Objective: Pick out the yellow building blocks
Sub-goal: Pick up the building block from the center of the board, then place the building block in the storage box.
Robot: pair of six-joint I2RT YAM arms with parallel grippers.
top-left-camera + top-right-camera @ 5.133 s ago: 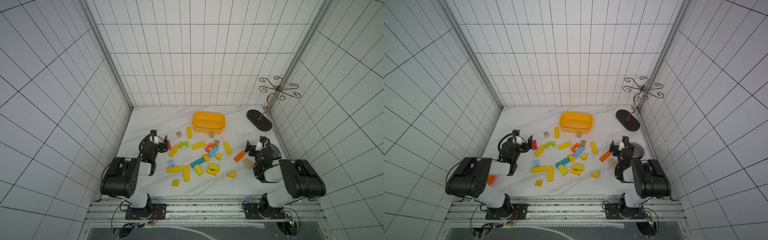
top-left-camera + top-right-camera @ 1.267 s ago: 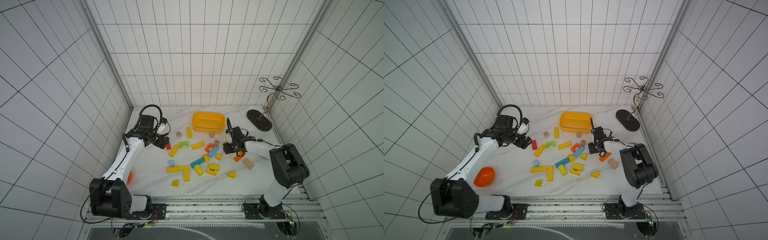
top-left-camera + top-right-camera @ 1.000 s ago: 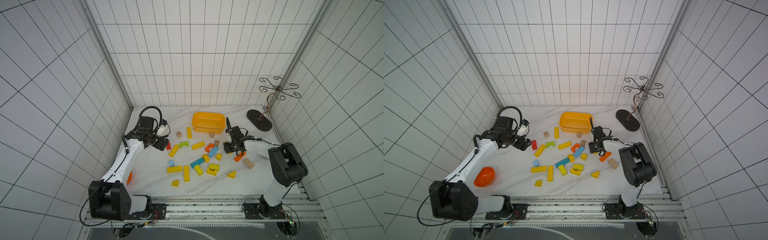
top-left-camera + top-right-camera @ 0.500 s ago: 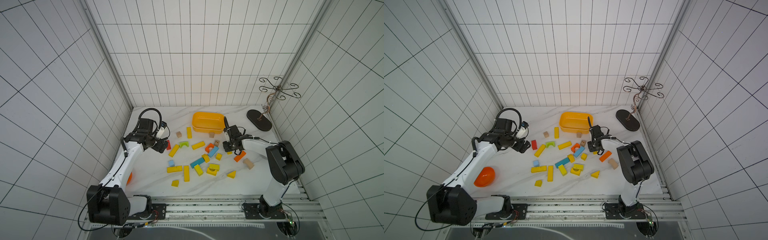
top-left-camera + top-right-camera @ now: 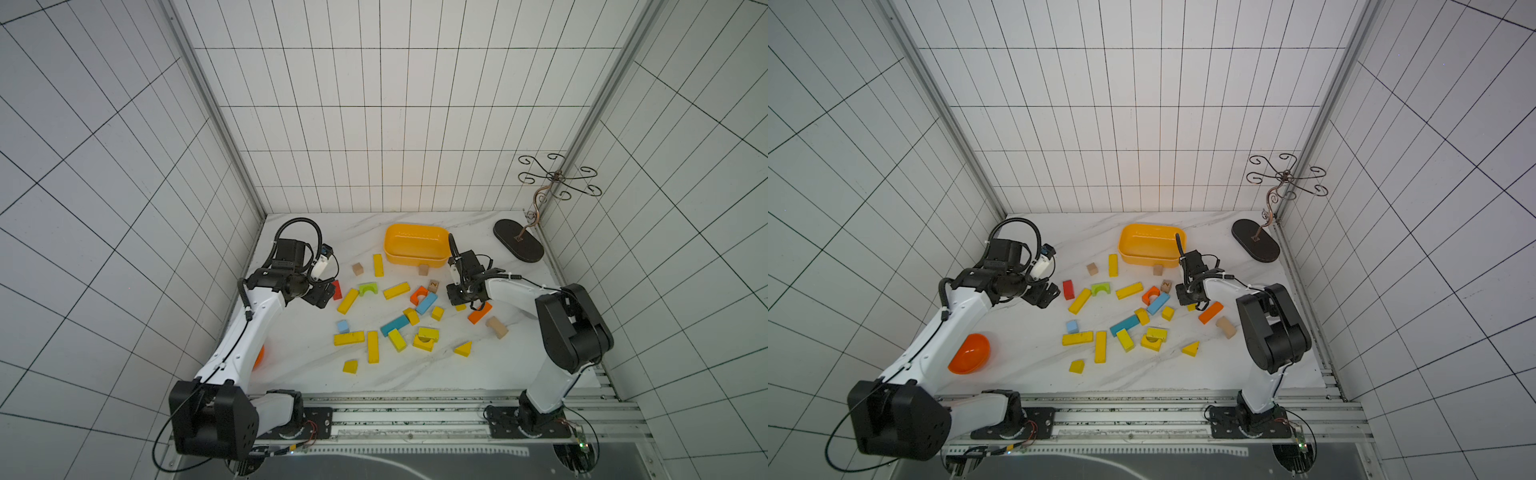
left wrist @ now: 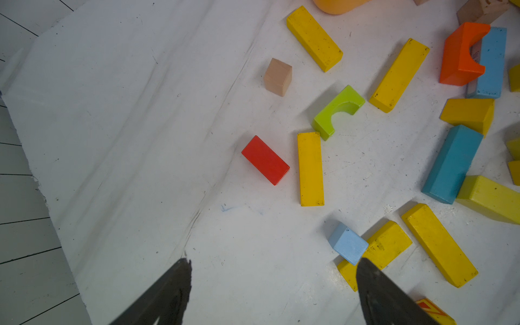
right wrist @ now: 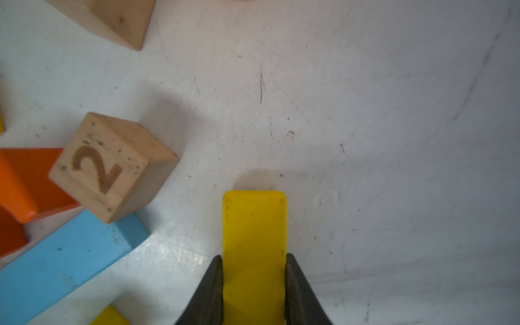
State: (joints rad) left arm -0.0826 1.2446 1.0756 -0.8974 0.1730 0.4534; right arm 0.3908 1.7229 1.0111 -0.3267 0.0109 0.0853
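While right fingers (image 7: 209, 292) clamp a yellow bar block (image 7: 254, 222) | left fingers (image 6: 168, 292) wide apart, empty | just hanging near the red block (image 6: 265, 160)

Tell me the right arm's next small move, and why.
Probably lift straight up a little. The right gripper has its jaws against both sides of a yellow block, which seems to lie on the table near a numbered cube and blue bar; rising clears them before heading to the tub.

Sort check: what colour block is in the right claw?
A yellow block; best in the right wrist view.
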